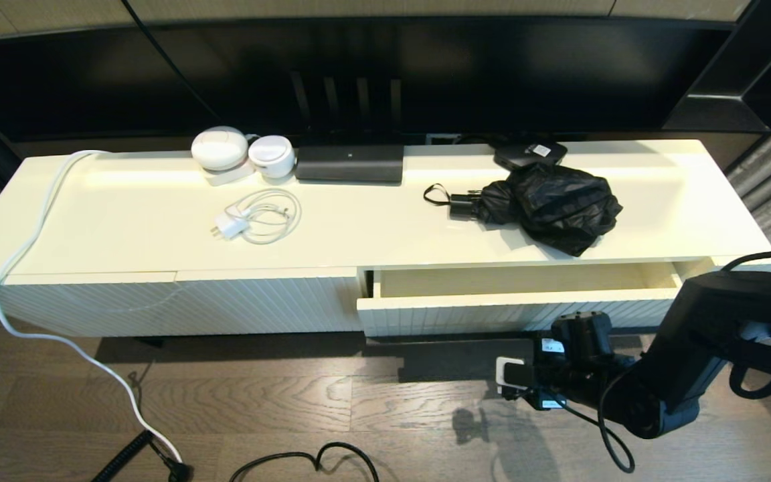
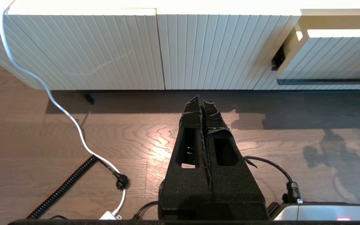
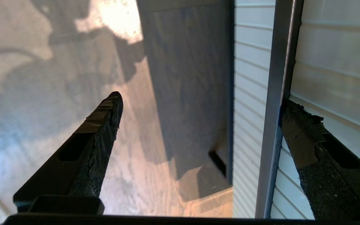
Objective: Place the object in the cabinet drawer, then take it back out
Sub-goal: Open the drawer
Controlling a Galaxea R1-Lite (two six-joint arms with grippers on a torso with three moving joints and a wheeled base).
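1 umbrella (image 1: pixel 549 204), 1 drawer (image 1: pixel 519 304), right gripper (image 3: pixel 198 125) spread

The pulled-out cabinet drawer (image 1: pixel 519 281) gapes bare; the folding umbrella (image 1: pixel 546 204) sits just beyond, unobstructed from above.

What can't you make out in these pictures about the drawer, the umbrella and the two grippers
- Drawer floor: head view, partly hidden behind its own front panel.
- Right gripper: head view, hidden behind the arm's wrist; right wrist view shows it open, one finger at the bar handle, contact unclear.
- Umbrella: head view, bunched fabric hides its shaft.
- Left gripper: shut over the floor, absent from head view.
- Label on the flat box: too small to read.
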